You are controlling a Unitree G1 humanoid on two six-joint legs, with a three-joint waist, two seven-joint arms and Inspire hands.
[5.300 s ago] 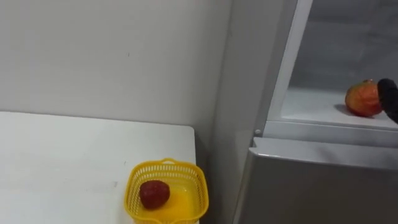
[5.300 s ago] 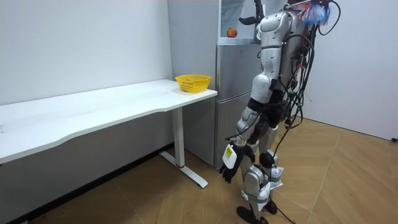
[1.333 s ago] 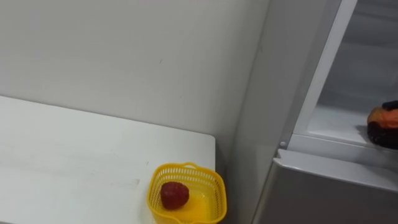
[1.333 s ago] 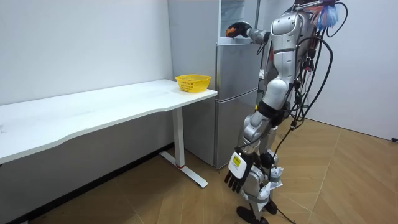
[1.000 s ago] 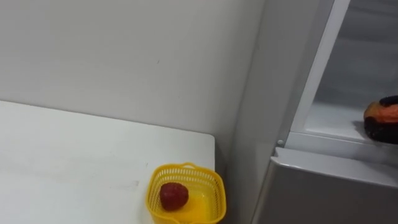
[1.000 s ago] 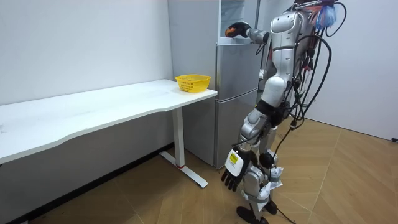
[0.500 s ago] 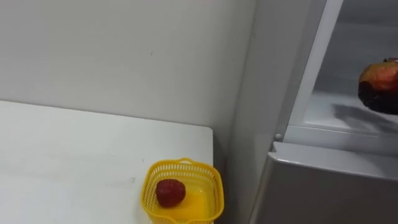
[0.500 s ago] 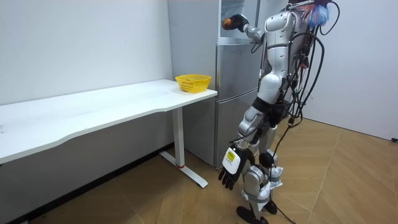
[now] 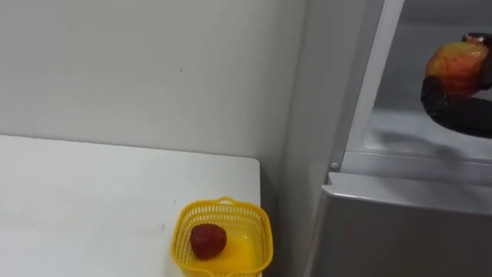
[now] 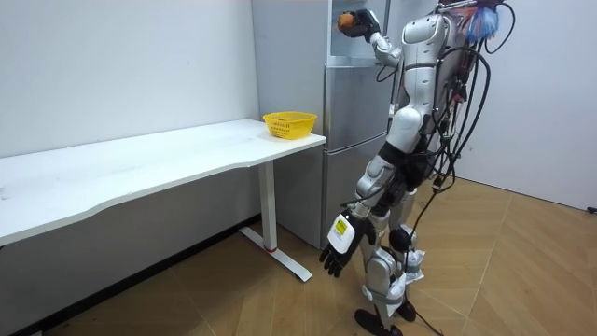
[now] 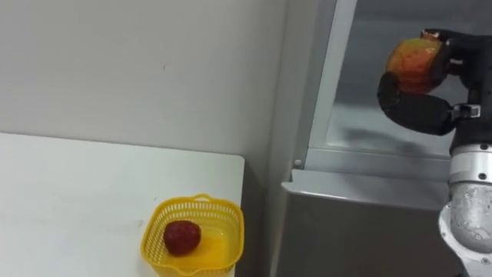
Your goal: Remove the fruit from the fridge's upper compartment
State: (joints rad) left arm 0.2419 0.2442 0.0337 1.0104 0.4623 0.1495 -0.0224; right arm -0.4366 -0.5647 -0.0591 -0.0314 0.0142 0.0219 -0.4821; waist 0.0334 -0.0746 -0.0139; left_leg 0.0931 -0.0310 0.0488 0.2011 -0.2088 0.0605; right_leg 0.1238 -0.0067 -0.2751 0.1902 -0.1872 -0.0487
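And it's up: the fruit (image 9: 457, 68) is off the shelf (image 9: 400, 142) now, sitting high in the upper right of the frame, cupped in the right hand (image 11: 419, 110) with the fingers curled under and around it and clear air between it and the shelf below. A second ago that same fruit was down on the shelf with the hand closing over it, and half a second ago it had only just come away, so this is the lift itself. Five seconds back the hand was merely beside it. By my reading the grasp has taken and what remains is to bring the fruit out of the fridge (image 9: 400, 231). The view has swung a little too, which is the head moving, not the furniture. At lower centre the basket (image 9: 178, 231) sits on the table (image 9: 77, 200) with a red fruit (image 9: 207, 240) inside. In the room view the left hand (image 10: 336, 250) hangs low by the legs, fingers loose, holding nothing
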